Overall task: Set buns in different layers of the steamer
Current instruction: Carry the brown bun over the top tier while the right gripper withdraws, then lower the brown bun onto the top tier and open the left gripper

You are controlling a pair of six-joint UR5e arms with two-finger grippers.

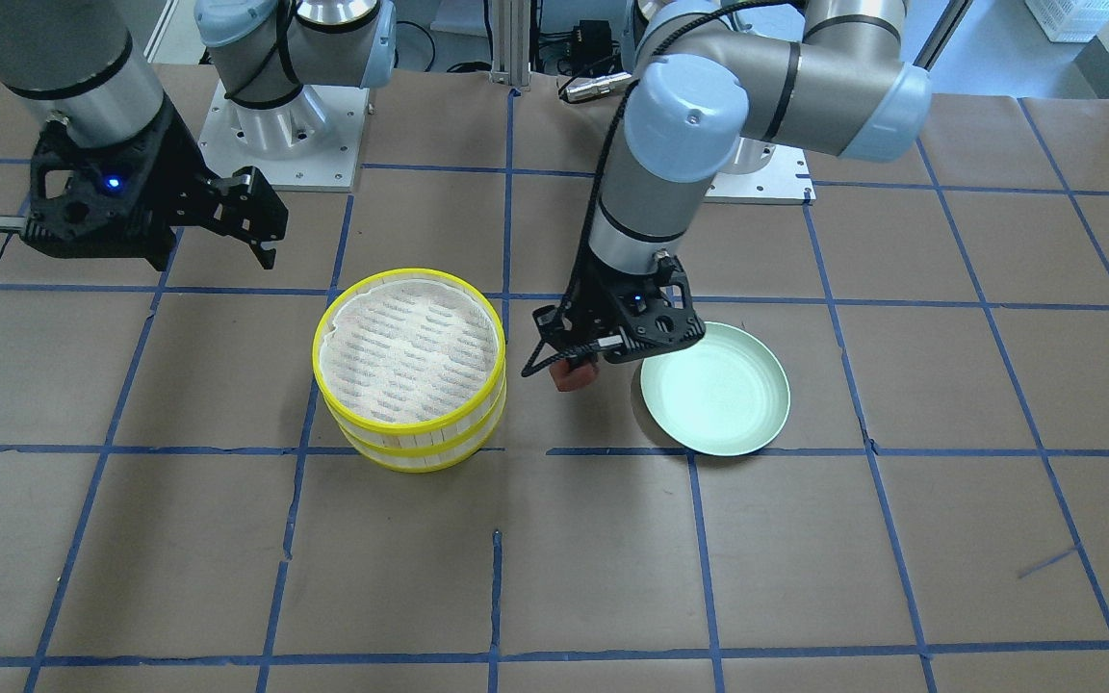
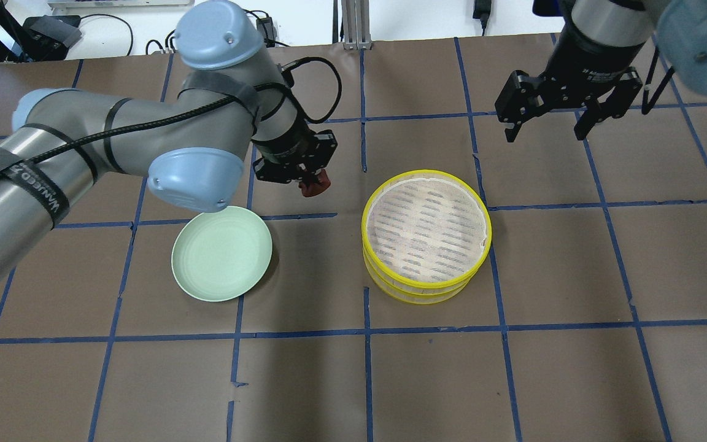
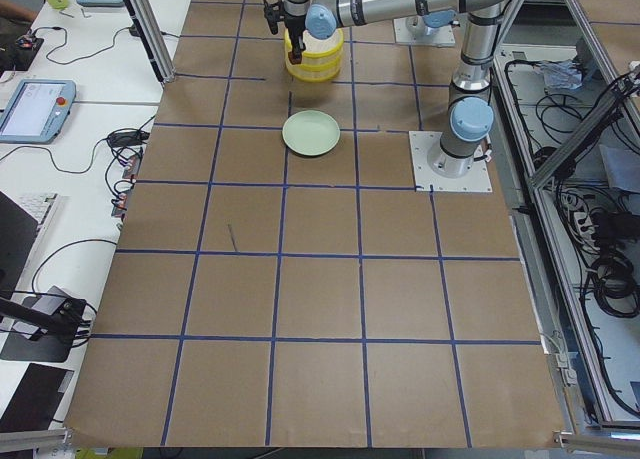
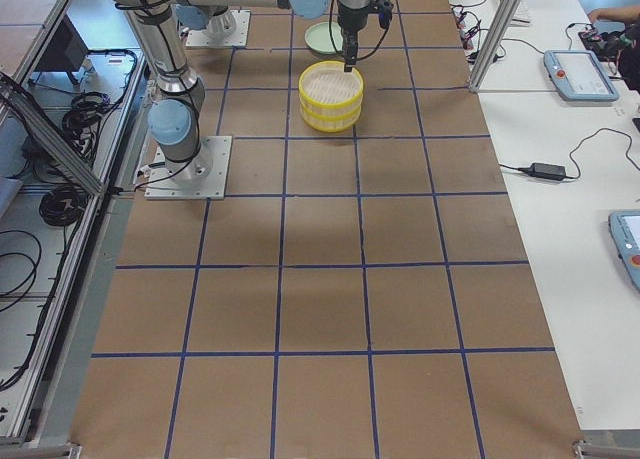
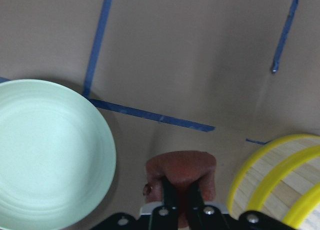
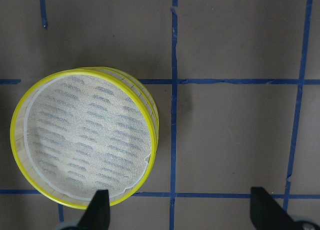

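Note:
The two steamer layers are stacked, the top layer [image 1: 409, 273] on the lower layer [image 1: 420, 460]. The top layer's white cloth floor [image 2: 425, 227] is bare. My left gripper [image 1: 579, 366] is shut on the reddish-brown bun [image 2: 316, 185] and holds it above the table between the plate and the steamer. The bun [image 5: 181, 171] also shows between the fingers in the left wrist view. My right gripper [image 2: 544, 132] is open and empty, raised beside the steamer. The white bun is hidden or out of view.
A pale green plate [image 1: 714, 387] lies bare beside the steamer on my left arm's side, and it shows in the overhead view [image 2: 221, 253]. Brown paper with blue tape lines covers the table. The arm bases stand at the table's back edge.

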